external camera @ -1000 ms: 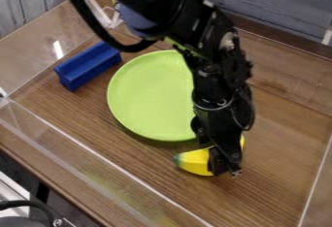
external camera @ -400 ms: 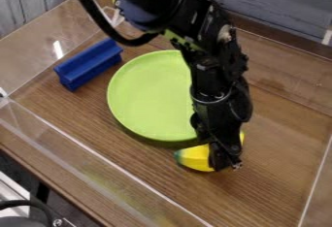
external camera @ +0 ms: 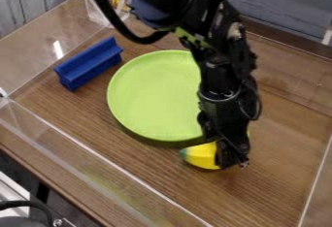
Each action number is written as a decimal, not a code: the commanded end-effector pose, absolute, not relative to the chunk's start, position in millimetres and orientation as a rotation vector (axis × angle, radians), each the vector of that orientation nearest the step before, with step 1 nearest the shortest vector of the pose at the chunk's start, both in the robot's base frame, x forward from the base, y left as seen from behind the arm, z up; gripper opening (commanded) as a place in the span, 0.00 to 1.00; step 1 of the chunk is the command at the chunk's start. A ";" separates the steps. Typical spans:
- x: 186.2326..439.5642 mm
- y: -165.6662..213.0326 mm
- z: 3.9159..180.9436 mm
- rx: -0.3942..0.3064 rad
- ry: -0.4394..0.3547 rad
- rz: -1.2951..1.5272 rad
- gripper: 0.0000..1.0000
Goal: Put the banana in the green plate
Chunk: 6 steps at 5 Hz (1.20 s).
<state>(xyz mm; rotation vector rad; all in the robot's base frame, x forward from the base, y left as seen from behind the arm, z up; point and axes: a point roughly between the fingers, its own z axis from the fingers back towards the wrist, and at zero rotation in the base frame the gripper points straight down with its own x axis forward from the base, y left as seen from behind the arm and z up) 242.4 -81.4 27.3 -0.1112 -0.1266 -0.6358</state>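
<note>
The banana [external camera: 201, 156] is a small yellow toy held just above the wooden table just off the near right rim of the green plate [external camera: 149, 93]. The black arm comes down from above and my gripper [external camera: 223, 155] points straight down, shut on the banana, with the fingers covering its right part. The plate is large, round and lime green, with nothing in it.
A blue rectangular block [external camera: 87, 62] lies on the table left of the plate. Clear acrylic walls [external camera: 78, 163] fence the table at the left and near sides. Bare wood lies right of the gripper.
The arm and the banana have shifted slightly right along the plate's near rim. The gripper stays shut.
</note>
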 end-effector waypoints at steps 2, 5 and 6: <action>230.9 -90.1 35.9 -0.118 -0.152 -0.683 0.00; 232.2 -60.4 96.6 -0.061 -0.090 -0.727 0.00; 238.7 -31.3 118.8 -0.009 -0.106 -0.682 0.00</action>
